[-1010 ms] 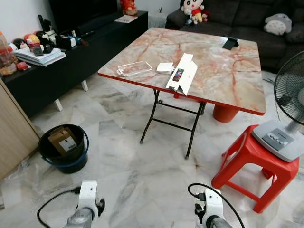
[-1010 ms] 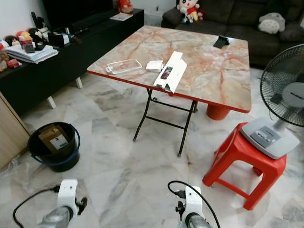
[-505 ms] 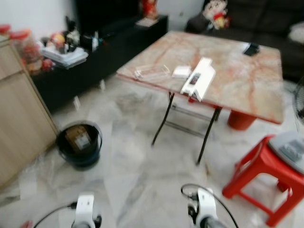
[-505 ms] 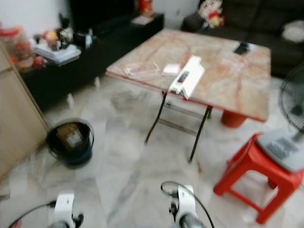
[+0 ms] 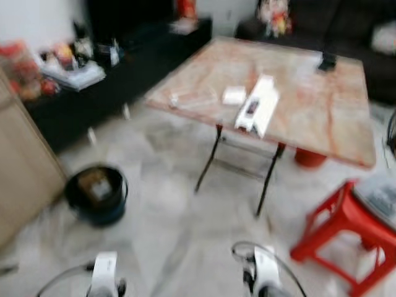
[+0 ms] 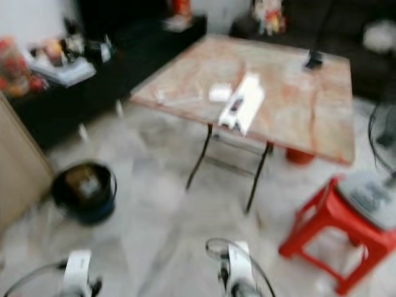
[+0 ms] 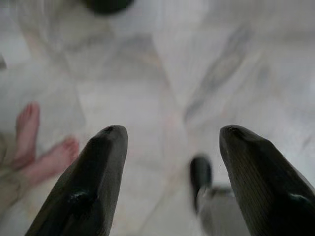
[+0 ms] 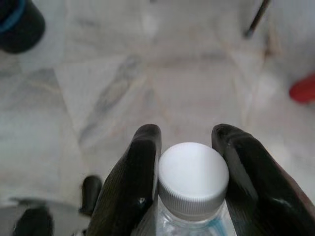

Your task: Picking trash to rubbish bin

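Right gripper (image 8: 186, 147) clamped on a bottle (image 8: 193, 177) by its white cap — one piece of trash in hand, not yet binned. Bin (image 5: 96, 193) on the floor, well apart from the bottle, already holding a box. Left gripper (image 7: 172, 147) wide, empty. More litter on the table (image 5: 322, 111) beyond the bin.

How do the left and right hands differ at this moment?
The left hand is open and empty, its fingers spread wide over bare floor. The right hand is shut on a clear bottle with a white cap, fingers pressed against its neck. Both hang high above the marble floor.
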Motion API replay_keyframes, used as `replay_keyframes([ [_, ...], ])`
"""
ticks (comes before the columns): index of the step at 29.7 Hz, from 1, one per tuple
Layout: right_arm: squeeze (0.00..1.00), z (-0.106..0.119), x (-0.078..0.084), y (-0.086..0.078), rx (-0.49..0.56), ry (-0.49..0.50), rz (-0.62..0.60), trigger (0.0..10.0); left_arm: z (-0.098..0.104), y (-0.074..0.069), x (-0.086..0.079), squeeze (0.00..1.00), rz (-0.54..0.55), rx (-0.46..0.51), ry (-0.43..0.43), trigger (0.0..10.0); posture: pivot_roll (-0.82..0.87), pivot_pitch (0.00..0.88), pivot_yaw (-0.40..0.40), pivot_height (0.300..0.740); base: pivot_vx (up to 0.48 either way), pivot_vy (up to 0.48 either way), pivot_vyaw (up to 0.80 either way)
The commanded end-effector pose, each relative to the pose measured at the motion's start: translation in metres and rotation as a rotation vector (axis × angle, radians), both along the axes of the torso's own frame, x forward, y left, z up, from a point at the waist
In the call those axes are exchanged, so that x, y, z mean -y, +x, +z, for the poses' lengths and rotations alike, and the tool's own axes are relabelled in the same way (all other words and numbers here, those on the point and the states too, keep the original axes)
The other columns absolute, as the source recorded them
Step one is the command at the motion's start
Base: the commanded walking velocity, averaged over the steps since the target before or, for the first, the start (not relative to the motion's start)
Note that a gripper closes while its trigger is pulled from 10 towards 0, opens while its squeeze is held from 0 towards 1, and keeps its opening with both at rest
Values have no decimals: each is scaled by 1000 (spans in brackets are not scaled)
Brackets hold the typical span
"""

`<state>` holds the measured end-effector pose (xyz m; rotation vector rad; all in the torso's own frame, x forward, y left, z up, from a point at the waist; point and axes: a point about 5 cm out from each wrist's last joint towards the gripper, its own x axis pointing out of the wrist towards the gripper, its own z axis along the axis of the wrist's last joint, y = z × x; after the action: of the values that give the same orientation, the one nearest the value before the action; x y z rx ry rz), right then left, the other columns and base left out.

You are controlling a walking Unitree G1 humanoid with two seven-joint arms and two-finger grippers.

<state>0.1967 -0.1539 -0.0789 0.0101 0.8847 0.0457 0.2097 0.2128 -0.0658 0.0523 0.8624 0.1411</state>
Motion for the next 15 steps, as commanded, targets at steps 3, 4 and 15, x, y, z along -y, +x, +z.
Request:
replay_keyframes([
  [3, 0, -5, 8, -10, -46, -10, -39, 10000, -7, -10, 5, 0, -13, -42, -5, 10000, 22, 0, -10, 740, 344, 0, 702],
  [4, 0, -4, 7, -8, -42, 0, -46, 10000, -7, -9, 5, 0, -15, -43, -4, 10000, 23, 0, -9, 740, 345, 0, 0],
  [15, 0, -3, 6, -5, -22, -22, -6, 10000, -7, -11, 5, 0, -14, -49, 0, 10000, 22, 0, -7, 740, 342, 0, 495],
])
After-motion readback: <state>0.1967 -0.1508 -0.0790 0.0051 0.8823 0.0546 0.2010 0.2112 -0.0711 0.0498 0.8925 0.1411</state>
